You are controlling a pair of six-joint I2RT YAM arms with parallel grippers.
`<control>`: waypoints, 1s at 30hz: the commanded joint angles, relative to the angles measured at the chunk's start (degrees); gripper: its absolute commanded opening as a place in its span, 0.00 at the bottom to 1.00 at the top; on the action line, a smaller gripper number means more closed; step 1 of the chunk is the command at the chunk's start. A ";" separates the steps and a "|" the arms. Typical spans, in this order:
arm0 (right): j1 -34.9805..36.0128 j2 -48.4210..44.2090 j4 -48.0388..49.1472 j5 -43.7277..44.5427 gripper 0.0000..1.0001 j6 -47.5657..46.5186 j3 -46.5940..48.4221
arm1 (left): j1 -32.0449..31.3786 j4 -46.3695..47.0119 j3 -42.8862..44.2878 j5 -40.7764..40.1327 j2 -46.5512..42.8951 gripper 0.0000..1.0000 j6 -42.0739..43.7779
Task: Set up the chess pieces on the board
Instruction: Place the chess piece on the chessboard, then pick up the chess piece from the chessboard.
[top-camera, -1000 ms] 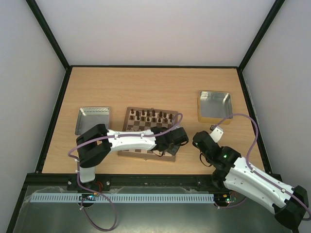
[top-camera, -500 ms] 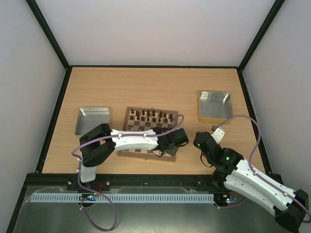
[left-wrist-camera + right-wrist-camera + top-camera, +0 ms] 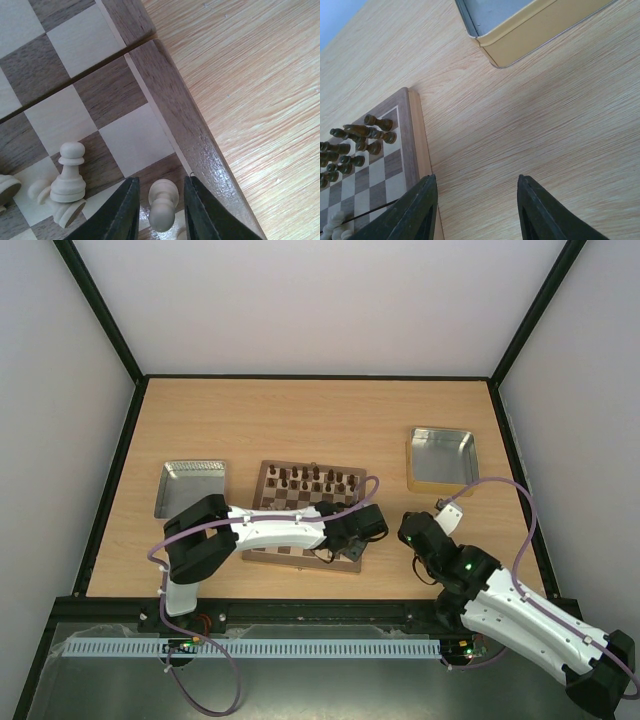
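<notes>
**Chess set on a table, 2 arms at work: what we record**

1. Board (image 3: pixel 300 502): we place it at the centre of the top view, flat on the wooden table (image 3: pixel 300 420). In the left wrist view its brown border (image 3: pixel 175 115) runs from the top centre down to the lower right.

2. Cream pawn (image 3: pixel 162 202): upright on a dark edge square of the board in the left wrist view, just beside the border. It stands between the 2 fingers of the left gripper (image 3: pixel 161 179). We see a thin gap on each side of it, so we list those jaws as narrow and not pressing it.

3. Other cream pieces: 1 pawn (image 3: pixel 70 172) upright at the lower left of the left wrist view, 1 piece (image 3: pixel 57 207) lying on its side against it, and 1 more (image 3: pixel 6 186) cut off by the left edge.

4. Dark pieces (image 3: pixel 315 480): lined up along the board's upper rows in the top view.

5. Right gripper (image 3: pixel 476 178): over bare table to the right of the board, jaws wide, nothing between them.

6. Trays, 2: left tray (image 3: pixel 192 472) beside the board's upper left corner, right tray (image 3: pixel 442 480) at the upper right, well apart from the board. We note a yellowish outer wall on it in the right wrist view.
</notes>
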 commanded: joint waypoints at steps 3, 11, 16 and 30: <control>-0.17 -1.17 0.40 1.82 0.43 0.87 -0.07 | 1.24 -1.15 2.85 0.28 -1.93 0.30 0.11; -0.21 0.41 7.54 -4.36 0.44 -4.91 0.97 | 5.86 2.77 -1.55 1.70 -10.89 0.37 -2.91; -0.24 8.95 16.10 -13.68 0.46 -11.67 2.96 | 12.07 6.93 -11.20 2.69 -18.69 0.39 -6.42; 5.45 41.30 17.56 -19.82 0.42 -21.78 21.81 | 21.20 20.56 -33.37 -6.98 -47.55 0.41 -7.99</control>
